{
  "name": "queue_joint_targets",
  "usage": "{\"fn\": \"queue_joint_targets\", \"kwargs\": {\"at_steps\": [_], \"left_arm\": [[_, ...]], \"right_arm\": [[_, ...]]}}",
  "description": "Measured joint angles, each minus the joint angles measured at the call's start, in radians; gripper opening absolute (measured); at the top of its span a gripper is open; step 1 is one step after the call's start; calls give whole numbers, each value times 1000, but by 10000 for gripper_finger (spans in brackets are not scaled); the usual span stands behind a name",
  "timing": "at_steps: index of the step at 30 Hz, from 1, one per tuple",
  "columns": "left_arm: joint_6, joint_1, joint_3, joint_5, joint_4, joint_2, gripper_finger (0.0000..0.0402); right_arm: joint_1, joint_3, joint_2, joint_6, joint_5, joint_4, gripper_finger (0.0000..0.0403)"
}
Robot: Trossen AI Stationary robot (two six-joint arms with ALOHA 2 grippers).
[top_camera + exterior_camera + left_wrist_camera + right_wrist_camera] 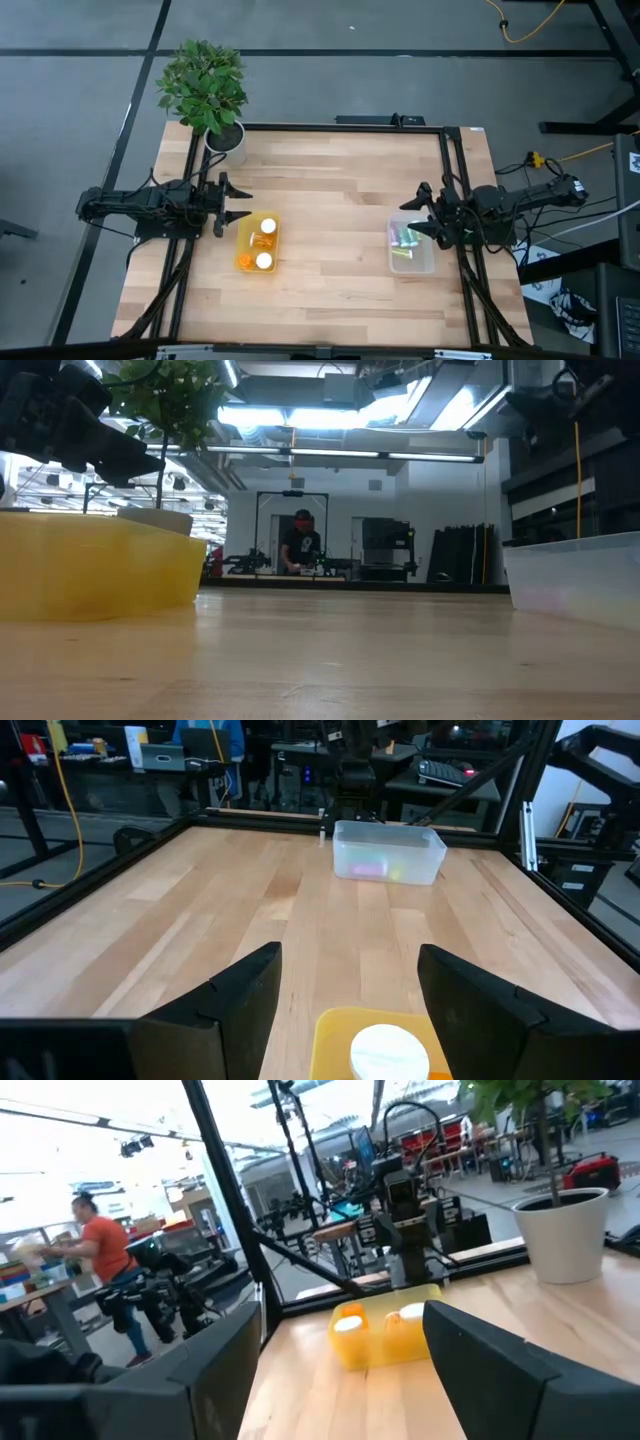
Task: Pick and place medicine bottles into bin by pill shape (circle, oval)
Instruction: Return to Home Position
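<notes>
Foreground, left wrist view: the two dark fingers of my left claw, spread wide with nothing between them. Just past them a round white cap rises from the yellow bin. Across the worktop stands the clear bin, with pastel tints showing through its wall.

High view: my left claw hangs at the worktop's left side, just beside the yellow bin. My right claw, likewise open and empty, hangs partly over the clear bin. The white plant pot stands at the far left corner, apart from both.

Contents: every bottle I can see lies in one bin or the other. In the yellow bin, two orange bottles show their caps face-up, so I judge them upright. Orange shows between them that I cannot resolve. The pastel vials lie on their sides in the clear bin; I cannot count them.

Handling, as I judge it: these are light, rigid plastic cylinders, smooth-walled, and likely to roll or slip rather than crush. An upright bottle is best taken across the body just under the cap, where the cap's lip would check sliding. A lying vial is best taken across its middle, with my fingers square to its long axis. Moderate squeeze should do.
</notes>
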Motion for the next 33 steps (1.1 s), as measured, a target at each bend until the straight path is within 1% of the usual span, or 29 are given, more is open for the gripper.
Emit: {"fn": "queue_joint_targets", "kwargs": {"at_steps": [3, 8, 12, 14, 17, 20, 23, 25, 28, 31, 33], "left_arm": [[0, 0, 0, 0, 0, 0, 229], [0, 0, 0, 0, 0, 0, 229], [0, 0, 0, 0, 0, 0, 229], [0, 0, 0, 0, 0, 0, 229], [0, 0, 0, 0, 0, 0, 229], [0, 0, 0, 0, 0, 0, 229], [0, 0, 0, 0, 0, 0, 229], [0, 0, 0, 0, 0, 0, 229], [0, 0, 0, 0, 0, 0, 229], [0, 0, 0, 0, 0, 0, 229], [0, 0, 0, 0, 0, 0, 229]], "right_arm": [[0, -26, -37, 0, 19, 2, 280], [0, -66, -70, -4, 22, 8, 280], [0, -98, -83, -64, 9, -2, 280], [0, -98, -87, -102, -10, -7, 280], [0, -98, -92, -141, -12, -10, 280], [0, -98, -96, -164, -12, -56, 280], [-4, -98, -95, -164, 1, -112, 280], [-8, -98, -96, -178, 21, -132, 280], [-10, -98, -95, -214, 22, -138, 280], [-10, -98, -95, -216, 16, -140, 280], [-10, -98, -105, -187, -7, -141, 280]]}}
